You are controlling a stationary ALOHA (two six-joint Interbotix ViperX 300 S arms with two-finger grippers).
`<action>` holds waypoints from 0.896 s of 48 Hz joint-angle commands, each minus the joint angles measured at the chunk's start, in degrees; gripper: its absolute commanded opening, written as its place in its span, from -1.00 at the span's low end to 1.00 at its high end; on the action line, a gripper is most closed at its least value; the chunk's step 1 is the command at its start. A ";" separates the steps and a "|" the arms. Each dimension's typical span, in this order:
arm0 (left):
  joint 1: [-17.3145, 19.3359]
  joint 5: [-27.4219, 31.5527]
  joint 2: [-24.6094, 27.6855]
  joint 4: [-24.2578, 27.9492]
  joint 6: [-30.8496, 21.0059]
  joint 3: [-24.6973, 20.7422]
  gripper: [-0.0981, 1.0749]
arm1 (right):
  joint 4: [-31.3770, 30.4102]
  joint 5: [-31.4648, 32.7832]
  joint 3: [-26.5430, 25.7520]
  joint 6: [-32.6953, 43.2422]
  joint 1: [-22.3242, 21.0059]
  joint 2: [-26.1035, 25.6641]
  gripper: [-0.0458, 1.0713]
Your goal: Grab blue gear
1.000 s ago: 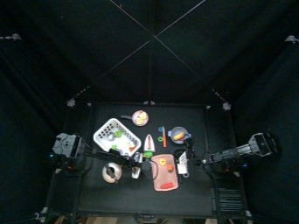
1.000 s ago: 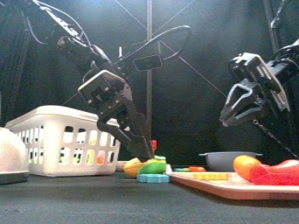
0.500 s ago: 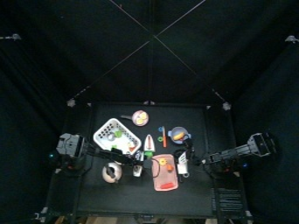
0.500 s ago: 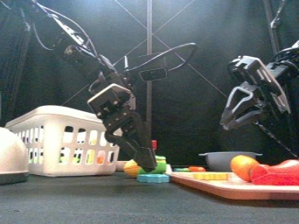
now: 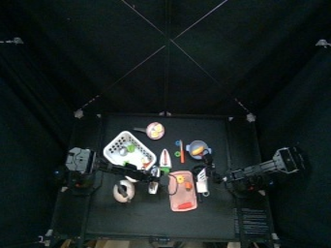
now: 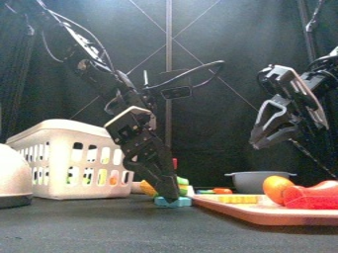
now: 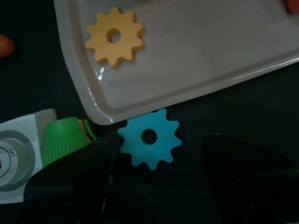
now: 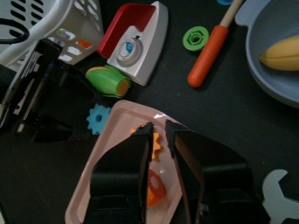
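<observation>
The blue gear (image 7: 149, 141) lies flat on the black table, just off the edge of the pink board (image 7: 187, 61). It also shows in the front view (image 6: 172, 201) and in the right wrist view (image 8: 98, 116). My left gripper (image 7: 152, 171) is open and low over the table, with one jaw on each side of the gear and not touching it; in the front view (image 6: 161, 188) its tips hang just above the gear. My right gripper (image 8: 160, 131) is partly open and empty, held high above the pink board (image 8: 126, 140) on the right (image 6: 271, 124).
A yellow gear (image 7: 114, 35) lies on the board. A white basket (image 6: 73, 158) stands at the left and a toy iron (image 7: 17, 159) is near the gear. A green piece (image 8: 105, 80), an orange-handled tool and a blue bowl (image 8: 274, 52) lie beyond.
My left gripper has come down and forward until its jaws flank the blue gear. The right arm has stayed still.
</observation>
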 commanded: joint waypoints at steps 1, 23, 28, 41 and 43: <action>0.79 -0.26 -0.35 0.09 -0.09 -1.23 0.81 | -0.18 0.26 -1.23 -0.09 -0.09 -0.26 0.19; 0.79 0.09 1.05 0.00 -0.18 -1.05 0.79 | -0.18 0.26 -1.23 0.00 -0.18 0.53 0.19; 0.79 0.26 1.14 0.00 -0.18 -0.97 0.78 | -0.18 0.26 -1.23 -0.09 -0.18 0.62 0.19; 0.79 1.41 0.88 0.00 -0.26 -0.79 0.56 | -0.09 0.26 -1.14 -0.09 -0.18 0.62 0.19; 0.79 1.76 0.70 -0.18 -0.26 -0.79 0.53 | -0.09 0.26 -1.23 -0.09 -0.18 0.62 0.19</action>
